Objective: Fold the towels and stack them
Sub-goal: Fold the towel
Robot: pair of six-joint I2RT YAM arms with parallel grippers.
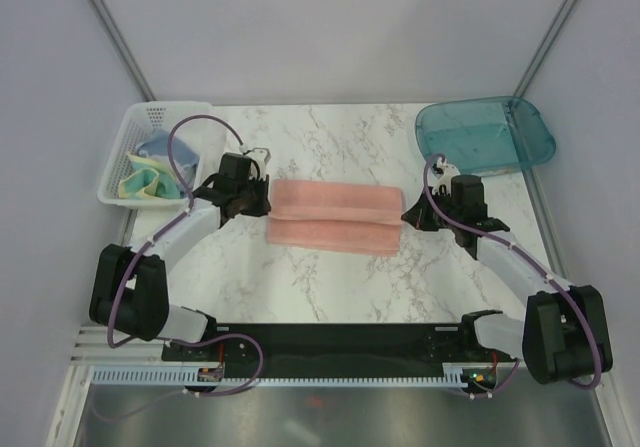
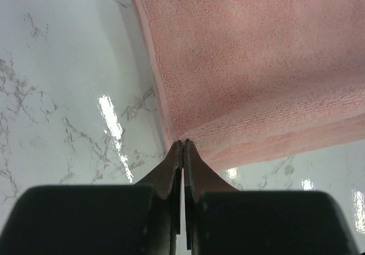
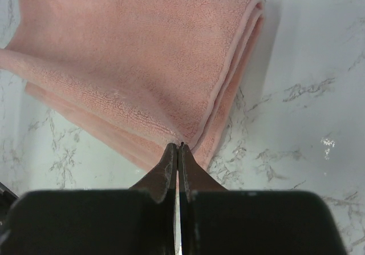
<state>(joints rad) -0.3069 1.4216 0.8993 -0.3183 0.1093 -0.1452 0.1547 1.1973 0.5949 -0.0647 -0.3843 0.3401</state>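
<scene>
The salmon-pink towel (image 1: 335,199) lies on the counter (image 1: 330,297) to the right of the white basket (image 1: 115,182), showing as two long bands side by side, so the lengthwise fold looks to be in progress; the pale-yellow towel (image 1: 140,182) and the grey-blue towel (image 1: 155,150) sit bunched inside the basket, not yet handled.

The left end effector (image 2: 182,144) is at the towel end nearest the basket, its tips pressed together with the hem running straight into them; the right end effector (image 3: 178,146) is at the end farthest from the basket, its tips likewise together where the rolled edge meets them. Each appears to be pinching a corner, though how many layers are caught is not clear.

To do this fold well, I would judge that both corners should travel together at the same height and pace, so the cloth stays taut along its length and does not skew towards or away from the basket; the carried edge should land square on the edge beneath; release should come only once the hem rests flat. The grips are shallow; a sudden pull could slip a corner free.
</scene>
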